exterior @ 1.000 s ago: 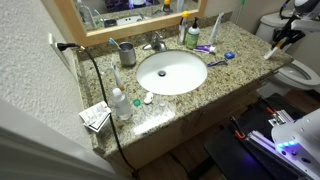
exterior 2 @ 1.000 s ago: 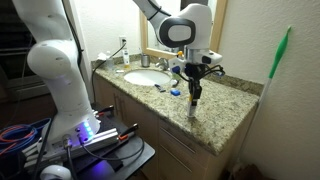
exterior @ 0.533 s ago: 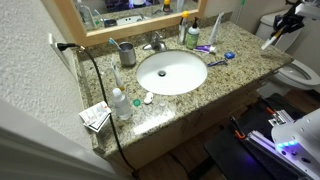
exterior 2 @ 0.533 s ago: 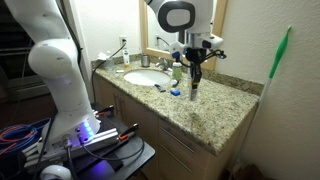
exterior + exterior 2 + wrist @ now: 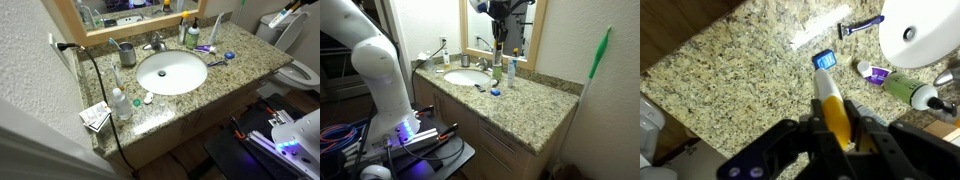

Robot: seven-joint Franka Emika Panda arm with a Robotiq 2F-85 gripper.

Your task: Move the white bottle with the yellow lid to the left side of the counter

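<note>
My gripper (image 5: 837,125) is shut on the white bottle with the yellow lid (image 5: 832,105); the jaws pinch the yellow cap end and the white body sticks out ahead. In both exterior views the gripper (image 5: 293,8) (image 5: 500,14) holds the bottle (image 5: 280,17) (image 5: 498,35) high in the air, well above the speckled granite counter (image 5: 245,60) (image 5: 532,112). The wrist view looks down on the counter (image 5: 740,70) with the white sink (image 5: 925,30) at its upper right.
Below the gripper lie a small blue box (image 5: 823,60), a blue razor (image 5: 862,25) and a green bottle (image 5: 908,88). A clear bottle (image 5: 120,102) and a small box (image 5: 95,116) stand by the sink (image 5: 170,72). A toilet (image 5: 297,72) is beside the counter.
The gripper has risen with the bottle, from just above the counter's end to high over it, moving towards the mirror side.
</note>
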